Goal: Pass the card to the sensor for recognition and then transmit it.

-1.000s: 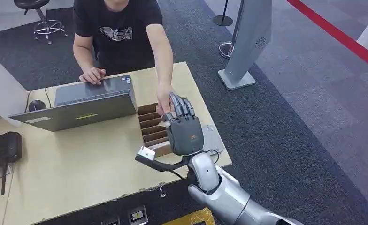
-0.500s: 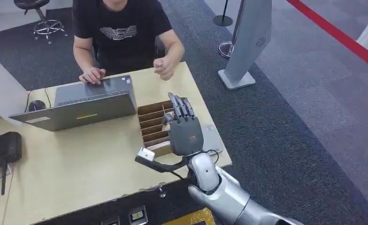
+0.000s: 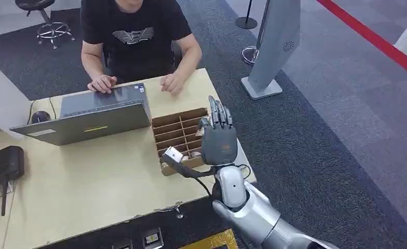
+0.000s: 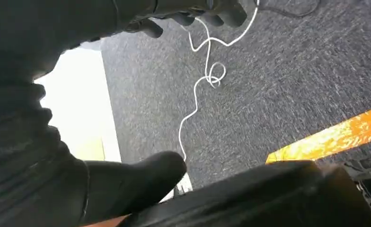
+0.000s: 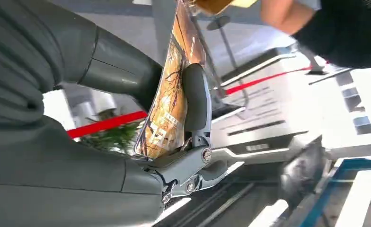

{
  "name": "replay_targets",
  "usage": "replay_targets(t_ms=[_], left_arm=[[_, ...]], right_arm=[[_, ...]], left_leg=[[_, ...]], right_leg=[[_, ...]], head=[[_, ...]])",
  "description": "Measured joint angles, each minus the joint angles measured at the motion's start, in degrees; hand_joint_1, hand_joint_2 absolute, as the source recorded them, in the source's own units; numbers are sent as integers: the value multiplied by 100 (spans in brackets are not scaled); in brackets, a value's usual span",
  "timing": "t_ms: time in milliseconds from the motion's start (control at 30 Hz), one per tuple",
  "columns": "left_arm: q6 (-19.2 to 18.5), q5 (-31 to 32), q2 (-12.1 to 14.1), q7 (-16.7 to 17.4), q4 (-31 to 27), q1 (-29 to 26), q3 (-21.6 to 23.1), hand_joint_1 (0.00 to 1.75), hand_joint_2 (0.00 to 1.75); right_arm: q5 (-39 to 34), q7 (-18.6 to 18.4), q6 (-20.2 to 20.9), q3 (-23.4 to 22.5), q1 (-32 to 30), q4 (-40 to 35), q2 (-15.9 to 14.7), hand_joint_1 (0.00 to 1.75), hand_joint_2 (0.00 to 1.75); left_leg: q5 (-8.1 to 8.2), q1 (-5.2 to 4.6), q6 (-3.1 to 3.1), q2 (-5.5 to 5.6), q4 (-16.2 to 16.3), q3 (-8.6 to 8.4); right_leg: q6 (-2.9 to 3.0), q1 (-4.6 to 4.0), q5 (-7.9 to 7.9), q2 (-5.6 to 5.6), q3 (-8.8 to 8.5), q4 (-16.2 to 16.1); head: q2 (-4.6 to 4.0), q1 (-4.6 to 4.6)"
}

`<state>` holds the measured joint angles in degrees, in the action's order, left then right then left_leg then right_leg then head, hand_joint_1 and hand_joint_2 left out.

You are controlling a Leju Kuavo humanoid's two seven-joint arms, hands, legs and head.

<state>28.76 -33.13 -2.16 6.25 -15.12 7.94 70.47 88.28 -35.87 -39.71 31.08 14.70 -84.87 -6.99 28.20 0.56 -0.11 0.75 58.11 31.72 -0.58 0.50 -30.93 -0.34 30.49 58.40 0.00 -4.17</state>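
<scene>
dark grey carpet surrounds the pale wooden table in the head view — the right hand has shifted right since half a second ago, now past the brown divided cardboard box, fingers upright. the person's hand has dropped onto the table.

right wrist view — the right hand pinches a glossy orange-printed card between thumb and finger.

left wrist view — the left hand hangs over carpet, fingers apart, holding nothing.

Pale wooden tabletop, grey open laptop toward its far side, black mouse beside the laptop, wooden divided box near the right edge, black device at the left edge, person's hands resting at the far edge
</scene>
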Motion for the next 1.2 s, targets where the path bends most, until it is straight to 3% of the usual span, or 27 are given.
replay_targets(t_ms=[267,500,1200], left_arm=[[22,15,0,11,0,0,28,0,175],[22,-29,0,20,0,2,103,0,175],[120,-160,-13,20,0,2,127,0,175]], right_arm=[[111,-404,0,-319,-56,148,-245,175,175],[120,-225,0,-555,-171,284,-359,175,175],[44,-345,17,-523,-264,1340,-398,175,175]], left_leg=[[0,0,0,-3,1,2],[2,0,-2,-5,1,2],[2,0,-2,-5,0,5]], right_leg=[[0,1,0,3,2,-1],[0,0,0,4,4,-1],[0,0,0,3,4,-1]], head=[[0,-2],[0,0],[0,0]])
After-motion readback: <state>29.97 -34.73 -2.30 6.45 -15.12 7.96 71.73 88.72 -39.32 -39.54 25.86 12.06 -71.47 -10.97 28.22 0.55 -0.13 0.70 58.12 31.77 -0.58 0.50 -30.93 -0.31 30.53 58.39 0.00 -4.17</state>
